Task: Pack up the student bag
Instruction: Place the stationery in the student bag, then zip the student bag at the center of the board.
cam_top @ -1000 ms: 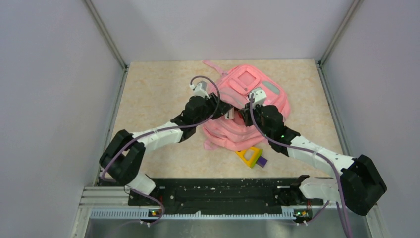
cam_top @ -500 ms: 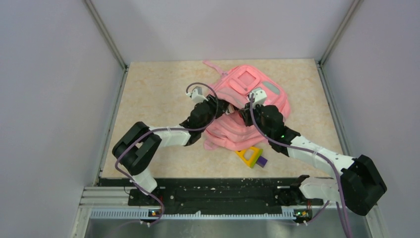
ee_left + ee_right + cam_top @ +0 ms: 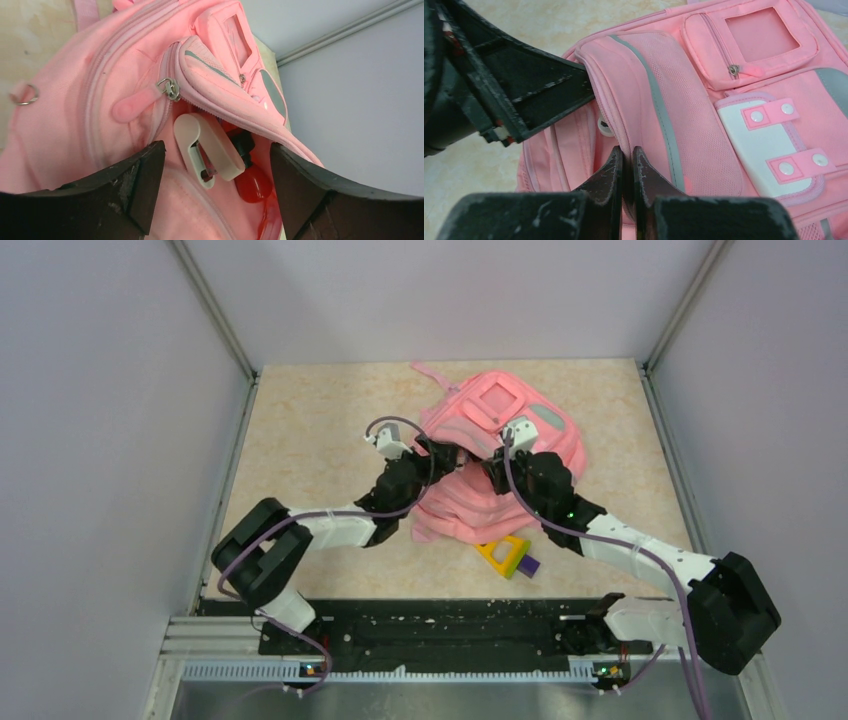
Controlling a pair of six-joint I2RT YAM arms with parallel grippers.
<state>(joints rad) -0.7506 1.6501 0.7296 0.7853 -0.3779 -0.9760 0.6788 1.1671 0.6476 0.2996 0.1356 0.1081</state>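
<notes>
Left wrist, bag (image 3: 125, 65) holds white clip (image 3: 207, 142), red item (image 3: 254, 184), L tool (image 3: 215, 155) apart, R tool (image 3: 626, 162) pinching bag

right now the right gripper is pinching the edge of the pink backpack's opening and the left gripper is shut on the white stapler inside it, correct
Not quite. The left gripper is open, not shut on the white stapler: the left wrist view shows the stapler lying loose inside the pink backpack, between the spread jaws. The right gripper does pinch the edge of the opening.
</notes>
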